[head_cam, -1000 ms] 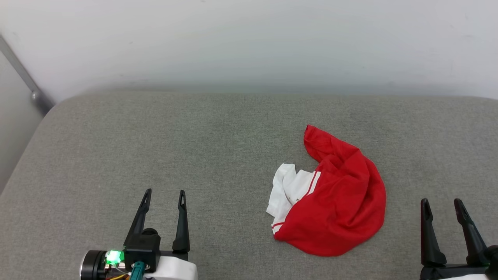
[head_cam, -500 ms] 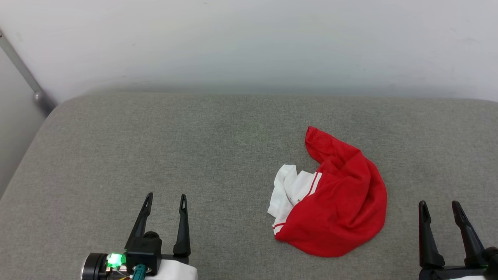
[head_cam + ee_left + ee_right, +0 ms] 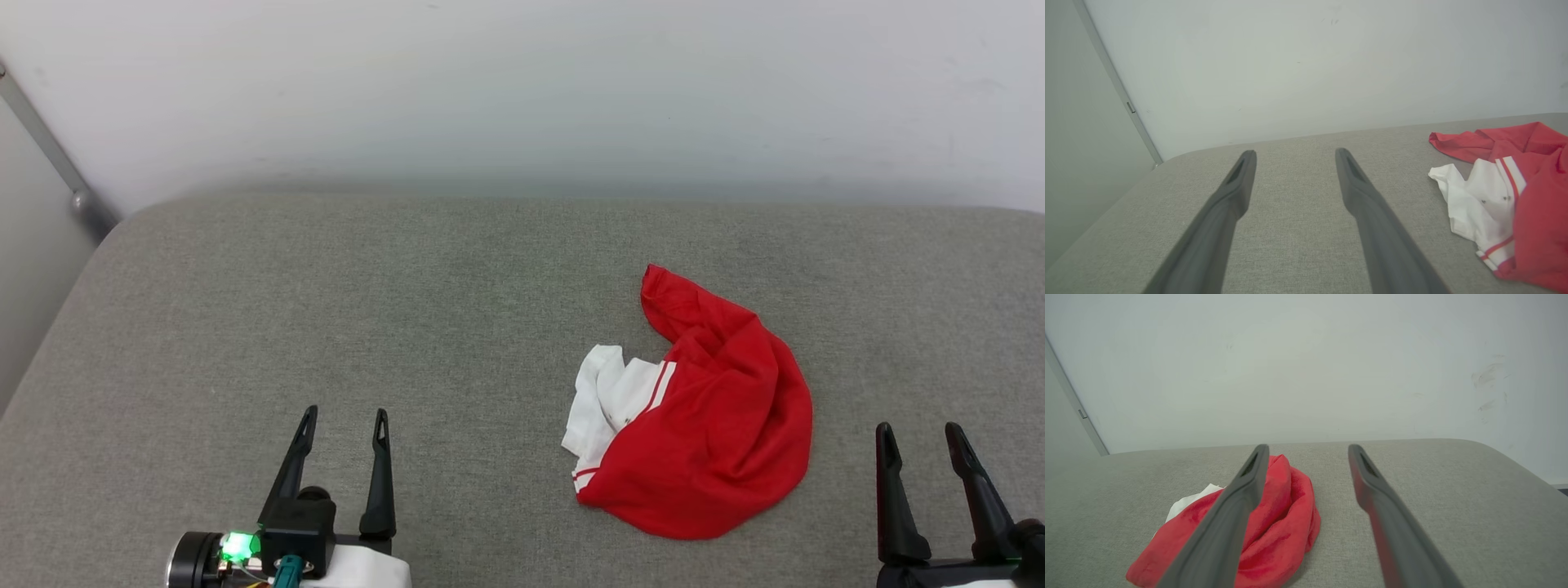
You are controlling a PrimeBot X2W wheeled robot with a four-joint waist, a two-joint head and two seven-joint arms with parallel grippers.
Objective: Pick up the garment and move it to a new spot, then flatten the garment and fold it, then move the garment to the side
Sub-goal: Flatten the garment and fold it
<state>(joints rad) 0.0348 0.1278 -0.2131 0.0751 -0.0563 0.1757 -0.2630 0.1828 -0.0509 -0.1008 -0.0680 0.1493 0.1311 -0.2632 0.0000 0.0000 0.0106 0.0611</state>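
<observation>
Red garment (image 3: 718, 441) lies crumpled, white sleeve (image 3: 604, 400) partly buried.

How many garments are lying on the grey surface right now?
1. The garment lies crumpled on the grey surface, right of centre in the head view. Another piece could be hidden inside its folds.

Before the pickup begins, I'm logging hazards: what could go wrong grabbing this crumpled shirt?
The garment lies bunched, so the open right end effector, the nearer one, may pinch several layers and make flattening harder.
Its white sleeve is partly covered by red folds; lifting there could twist the shirt.
The left end effector, also open, stands well apart, so a two-arm lift may come uneven.
</observation>
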